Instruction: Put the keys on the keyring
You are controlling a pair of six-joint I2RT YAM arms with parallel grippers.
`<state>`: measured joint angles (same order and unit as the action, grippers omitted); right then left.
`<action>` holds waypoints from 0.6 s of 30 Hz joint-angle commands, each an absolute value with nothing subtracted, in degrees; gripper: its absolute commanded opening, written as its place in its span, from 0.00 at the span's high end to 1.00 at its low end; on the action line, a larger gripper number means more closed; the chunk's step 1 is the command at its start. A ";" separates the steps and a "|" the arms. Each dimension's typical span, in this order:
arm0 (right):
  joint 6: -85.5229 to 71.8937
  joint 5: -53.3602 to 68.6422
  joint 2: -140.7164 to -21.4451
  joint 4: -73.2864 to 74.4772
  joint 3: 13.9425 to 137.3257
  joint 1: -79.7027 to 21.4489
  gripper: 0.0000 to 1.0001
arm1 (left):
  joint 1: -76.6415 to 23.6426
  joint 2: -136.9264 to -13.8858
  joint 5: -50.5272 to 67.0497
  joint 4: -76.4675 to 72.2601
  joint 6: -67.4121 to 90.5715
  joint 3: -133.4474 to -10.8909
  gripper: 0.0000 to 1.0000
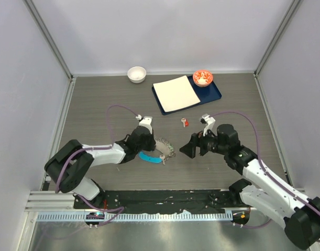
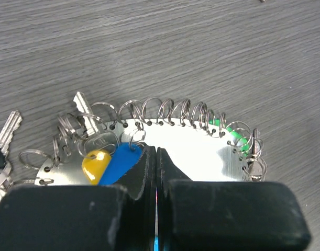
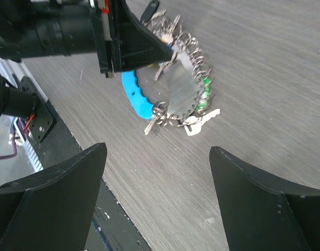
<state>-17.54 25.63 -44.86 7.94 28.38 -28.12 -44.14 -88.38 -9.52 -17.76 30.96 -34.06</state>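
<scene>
The keyring (image 1: 163,146) lies at the table's near middle: a silver crescent plate (image 2: 201,151) edged with many small wire rings, plus a light blue plastic crescent (image 1: 149,157). Keys with yellow (image 2: 95,164), blue (image 2: 120,162) and green (image 2: 235,137) heads hang on it. My left gripper (image 1: 144,140) is shut on the keyring, and a blue sliver shows between its closed fingers (image 2: 147,167). My right gripper (image 1: 194,147) is open and empty, just right of the keyring (image 3: 180,86). A red-headed key (image 1: 185,122) lies loose on the table behind both grippers.
A white bowl (image 1: 136,73) stands at the back. A dark blue tray (image 1: 216,95) at the back right holds a white sheet (image 1: 175,93) and an orange bowl (image 1: 202,78). A black rail (image 1: 165,198) runs along the near edge. Grey walls enclose the table.
</scene>
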 commanded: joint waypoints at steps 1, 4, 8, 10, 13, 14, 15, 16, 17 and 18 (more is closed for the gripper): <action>-16.97 24.44 -50.35 2.56 30.58 -31.98 0.14 | -44.03 -83.41 -10.02 -12.93 28.39 -33.57 1.00; -13.72 23.65 -56.50 0.89 33.39 -33.31 0.16 | -44.03 -81.48 -10.28 -10.64 28.21 -34.27 0.99; -3.30 23.03 -64.32 0.35 38.57 -33.75 0.17 | -44.03 -77.18 -11.68 -5.81 29.27 -35.33 0.81; 1.21 23.12 -70.54 1.66 41.64 -33.66 0.17 | -44.03 -72.71 -14.83 -1.42 29.88 -35.68 0.70; 10.43 25.82 -79.50 6.74 49.29 -33.58 0.18 | -43.86 -65.17 -19.31 5.78 29.97 -36.38 0.45; 12.63 26.45 -81.54 7.90 52.70 -33.57 0.19 | -43.86 -63.30 -20.21 8.76 29.88 -36.30 0.41; 17.01 27.15 -83.48 10.35 54.47 -33.57 0.20 | -43.77 -61.45 -21.26 9.92 29.36 -36.30 0.36; 18.44 29.51 -87.24 11.07 57.54 -33.40 0.22 | -43.77 -57.61 -23.10 10.80 29.18 -35.60 0.29; 19.85 30.84 -88.84 11.51 59.05 -33.14 0.25 | -43.86 -56.00 -24.25 10.90 29.53 -34.90 0.26; 22.21 32.24 -90.86 13.08 60.37 -32.70 0.26 | -43.86 -54.33 -24.61 10.03 30.58 -33.85 0.24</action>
